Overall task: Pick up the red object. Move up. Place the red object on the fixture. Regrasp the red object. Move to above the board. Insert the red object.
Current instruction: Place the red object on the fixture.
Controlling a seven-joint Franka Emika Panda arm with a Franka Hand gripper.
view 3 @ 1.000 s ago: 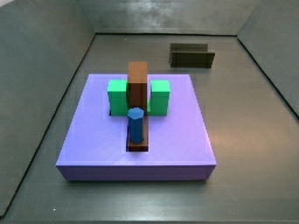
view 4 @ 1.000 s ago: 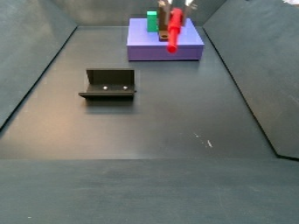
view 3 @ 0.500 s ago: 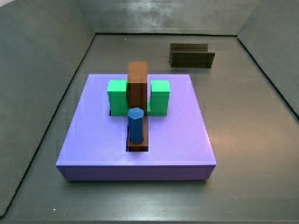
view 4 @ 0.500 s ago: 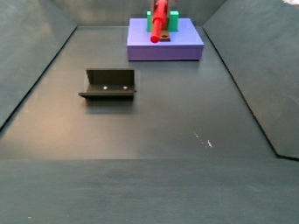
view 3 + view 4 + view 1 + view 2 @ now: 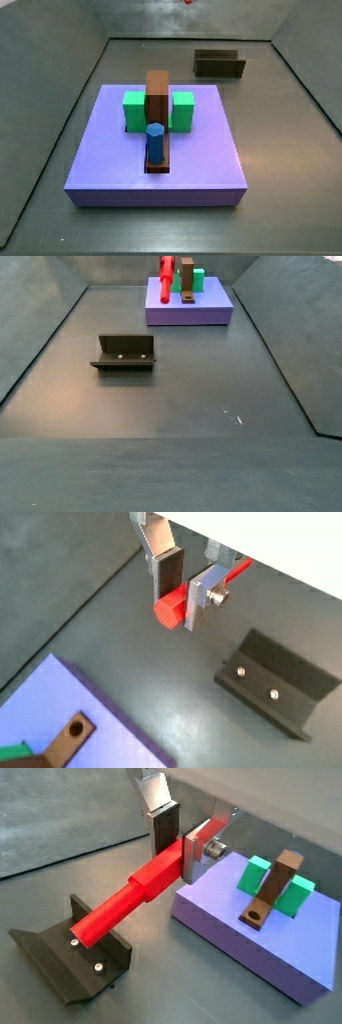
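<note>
Hand point(image 5: 178, 846) is clamping the red object point(image 5: 131, 898) at one end; the peg is sticking out long past the silver fingers point(image 5: 203, 850), in the air above the floor between fixture point(image 5: 70, 960) and board point(image 5: 254, 938). Peg reads as rigid, smooth, light, round-shafted plastic. End grip is giving leverage; a mid-length hold looks steadier. Fixture: dark matte bracket.

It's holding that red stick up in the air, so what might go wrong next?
The gripper clamps the red object only at one end, so the long free end might tilt or slip. Aiming it into the board looks fiddly: the brown bar and green block crowd the spot.
</note>
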